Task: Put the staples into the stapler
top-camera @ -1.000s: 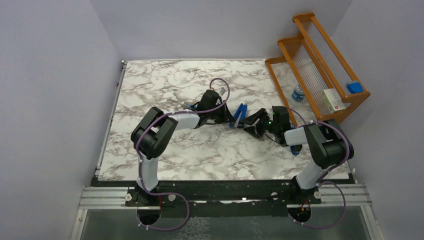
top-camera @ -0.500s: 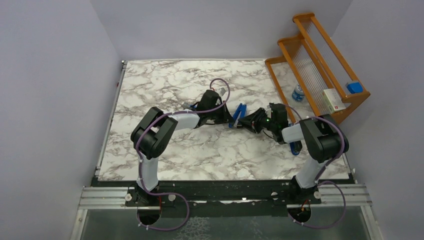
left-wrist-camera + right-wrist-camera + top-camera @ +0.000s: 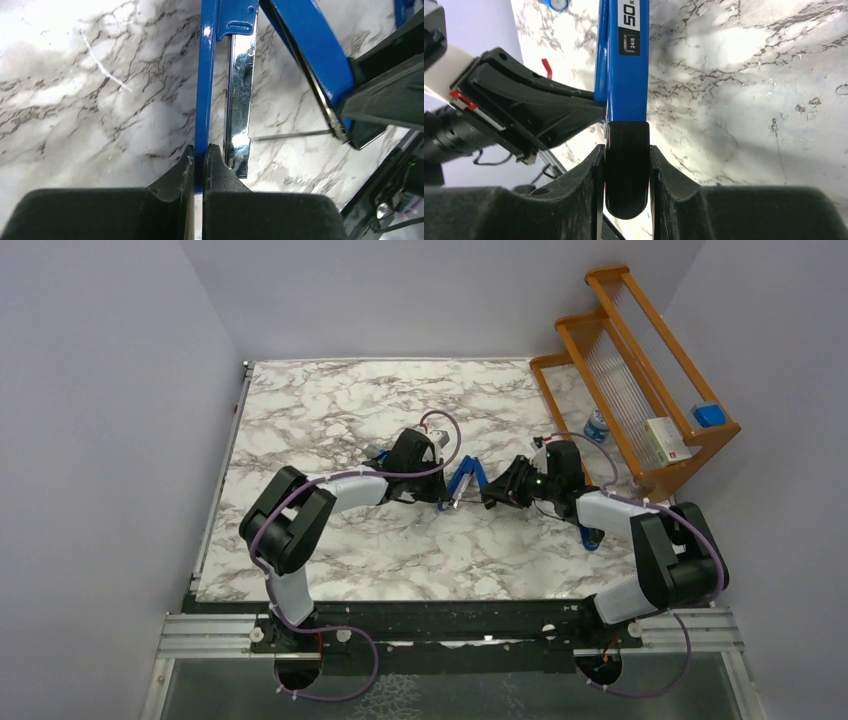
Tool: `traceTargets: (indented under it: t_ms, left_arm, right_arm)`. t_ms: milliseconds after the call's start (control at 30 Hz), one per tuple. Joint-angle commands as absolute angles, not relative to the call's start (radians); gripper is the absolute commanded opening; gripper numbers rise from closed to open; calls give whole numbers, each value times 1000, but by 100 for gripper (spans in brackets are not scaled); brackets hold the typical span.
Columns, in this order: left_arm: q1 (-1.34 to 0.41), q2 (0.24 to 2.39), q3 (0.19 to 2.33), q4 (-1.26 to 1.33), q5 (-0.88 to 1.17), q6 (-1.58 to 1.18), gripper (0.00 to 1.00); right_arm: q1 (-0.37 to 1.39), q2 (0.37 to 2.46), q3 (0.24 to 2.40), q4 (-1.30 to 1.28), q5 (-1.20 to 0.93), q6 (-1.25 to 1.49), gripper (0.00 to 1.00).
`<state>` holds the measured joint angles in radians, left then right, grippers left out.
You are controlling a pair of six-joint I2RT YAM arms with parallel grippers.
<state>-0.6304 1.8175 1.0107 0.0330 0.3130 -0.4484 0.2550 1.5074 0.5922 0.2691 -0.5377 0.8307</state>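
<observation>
Blue stapler (image 3: 463, 481) hinged open at mid-table, held between the two arms.
Left gripper (image 3: 198, 155): jaws pinched almost together on a thin blue part of the stapler seen edge-on. The chrome staple magazine (image 3: 239, 100) lies exposed just beside it, and a thin spring rod (image 3: 292, 134) runs from the magazine to the swung-away blue top arm (image 3: 310, 50). Right gripper (image 3: 626, 150): jaws clamped on the black end piece (image 3: 626, 175) of the blue arm, which carries a "50 24/8" label. A white and pale green box sits on the wooden rack (image 3: 640, 315) at the far right, well apart from the stapler. A blue-capped bottle (image 3: 597, 425) stands by the rack's lower tier. Surface: marble-pattern tabletop (image 3: 330, 410).
</observation>
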Motion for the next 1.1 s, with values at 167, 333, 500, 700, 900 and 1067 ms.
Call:
traceTargets:
  t_ms: [167,333,500,700,900,1067]
  left_arm:
    - [-614,1745,984,-252,51,-183,11]
    - [-613,1760,985,-255,44,-182,27]
    - [-612,1770,994,-261,10,-186,35]
    - [-611,1767,993,-275,-41,-181,44]
    - [-608,1769,996,-275,-70,-180,51]
    - [-609,1774,999,-279,-100,-178,53]
  right_arm:
    - [236,1336,683,-13,-594,526,1]
    - [236,1281,751,-151,-605,478,1]
    - [236,1255,784,-262,-653,420,1]
    - [237,1202,827,-384,-650,358,1]
    - [237,1174,918,-527,-628,301,1]
    - [236,1134,955,-583,-622,295,1]
